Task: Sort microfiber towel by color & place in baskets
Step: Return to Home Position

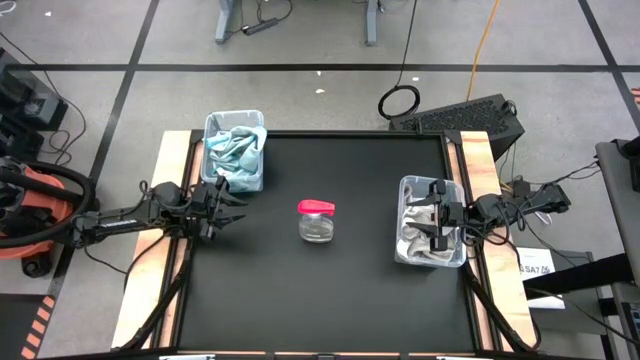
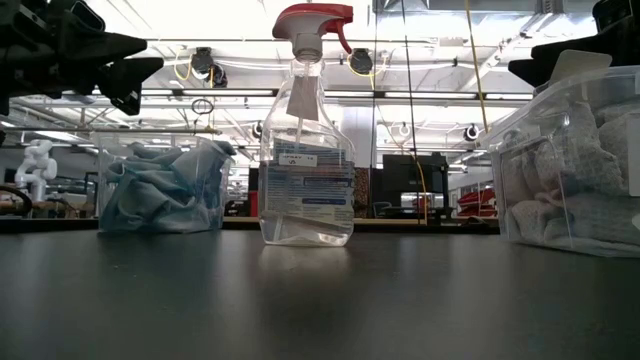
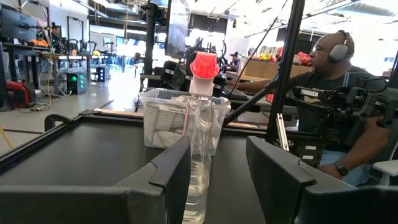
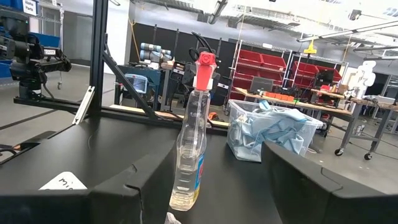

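The left gripper (image 1: 230,205) is hanging just inside the left edge of the table (image 1: 330,300), fingers spread apart, while the right gripper (image 1: 425,222) is hovering near the right edge, likewise spread, both seemingly raised.

The right basket (image 2: 572,165) was cut off by the low view's edge. The spray bottle (image 3: 200,124) was partly hidden behind a finger (image 3: 173,163) of the left gripper (image 3: 217,142); its label could not be read.

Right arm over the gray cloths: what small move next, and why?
Probably draw the right tool back off the right basket: it hangs open and empty there, gray towels lie inside, blue towels fill the left basket, and no towel shows on the table. The left tool sits open beside its basket.
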